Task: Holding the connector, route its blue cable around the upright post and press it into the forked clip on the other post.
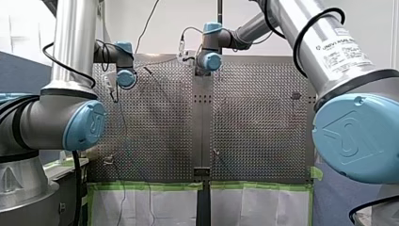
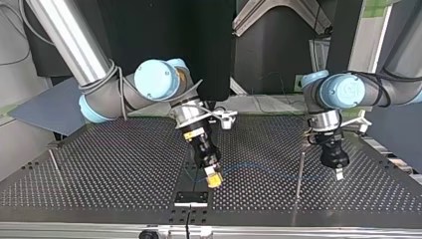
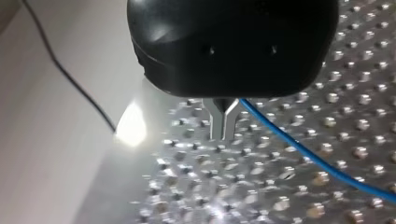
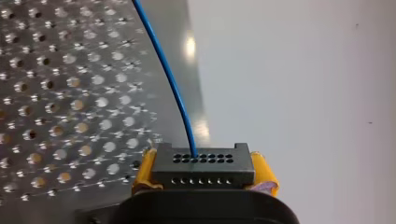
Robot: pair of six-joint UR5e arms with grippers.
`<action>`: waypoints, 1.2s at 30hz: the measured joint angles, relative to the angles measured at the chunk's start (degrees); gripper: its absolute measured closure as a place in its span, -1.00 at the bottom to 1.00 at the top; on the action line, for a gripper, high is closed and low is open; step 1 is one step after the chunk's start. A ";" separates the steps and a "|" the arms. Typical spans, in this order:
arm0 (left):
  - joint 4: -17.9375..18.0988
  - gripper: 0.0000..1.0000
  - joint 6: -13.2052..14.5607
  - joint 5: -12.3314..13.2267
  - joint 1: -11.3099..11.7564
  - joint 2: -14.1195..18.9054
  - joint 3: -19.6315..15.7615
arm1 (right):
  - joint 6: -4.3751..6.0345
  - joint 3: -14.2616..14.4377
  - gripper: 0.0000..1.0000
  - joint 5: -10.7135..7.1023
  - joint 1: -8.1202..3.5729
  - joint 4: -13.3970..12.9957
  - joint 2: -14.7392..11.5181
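Note:
In the right wrist view my right gripper (image 4: 204, 173) has its yellow pads shut on a dark connector (image 4: 203, 167) with rows of holes. A blue cable (image 4: 168, 79) leaves the connector and runs ahead over the perforated table. In the top view this gripper (image 2: 214, 178) hangs low near the front middle, and the cable (image 2: 259, 168) trails toward the view's right, past a thin upright post (image 2: 300, 172). My left gripper (image 2: 339, 173) hovers just beyond that post. Its metal fingers (image 3: 215, 123) are shut, with the cable (image 3: 299, 147) emerging beside their base. Whether they pinch it is hidden.
A second thin post (image 2: 54, 164) stands at the top view's left. A small black plate (image 2: 190, 198) sits at the near edge below my right gripper. In the front view both arms (image 1: 70, 117) reach far over the perforated table (image 1: 254, 127).

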 joint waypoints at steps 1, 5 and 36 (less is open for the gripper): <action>-0.01 1.00 -0.03 0.57 0.01 -0.56 0.14 | -0.09 -0.33 1.00 0.02 0.00 0.31 0.38; 0.06 1.00 -0.49 2.43 0.22 -1.59 0.54 | -0.32 -1.08 1.00 0.14 -0.07 0.78 2.12; -0.19 -0.65 -4.50 6.50 -0.14 -3.84 0.74 | -1.75 -0.64 1.00 2.08 -0.40 6.64 7.99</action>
